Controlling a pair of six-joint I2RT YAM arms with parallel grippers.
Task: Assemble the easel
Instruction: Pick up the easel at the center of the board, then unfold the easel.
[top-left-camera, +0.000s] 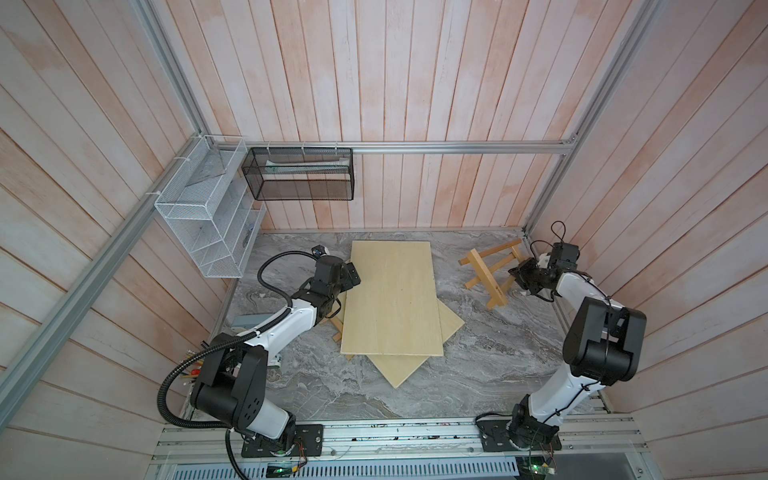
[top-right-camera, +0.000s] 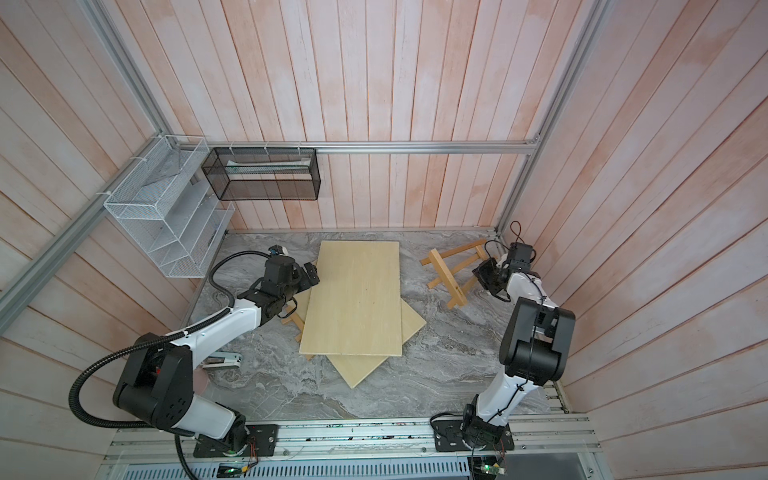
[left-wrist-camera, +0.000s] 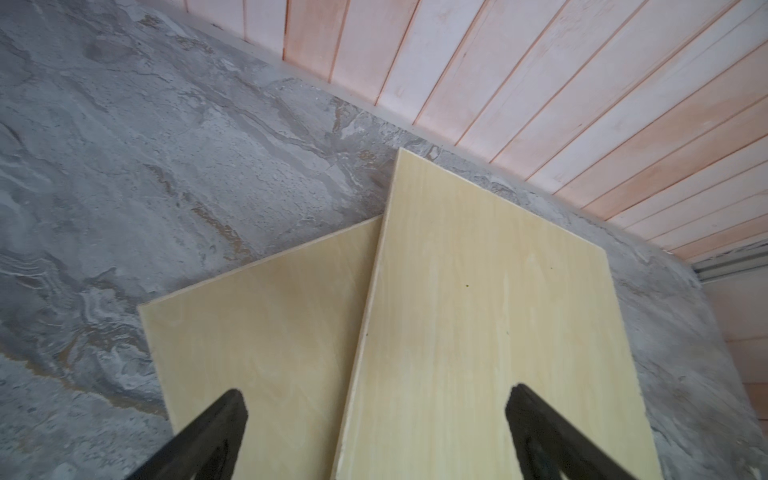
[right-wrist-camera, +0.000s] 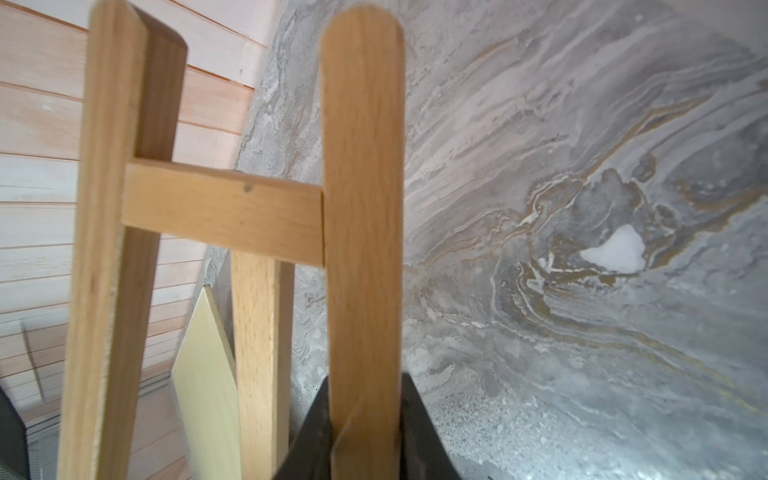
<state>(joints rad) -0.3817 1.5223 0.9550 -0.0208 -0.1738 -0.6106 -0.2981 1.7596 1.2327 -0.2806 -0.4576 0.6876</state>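
Our right gripper is clamped on one leg of the easel frame, right of centre in both top views, near the back wall. Our left gripper hangs wide open over two overlapping boards at centre; more sticks poke out beneath them. We judge assembly barely begun: frame not upright, no board mounted.
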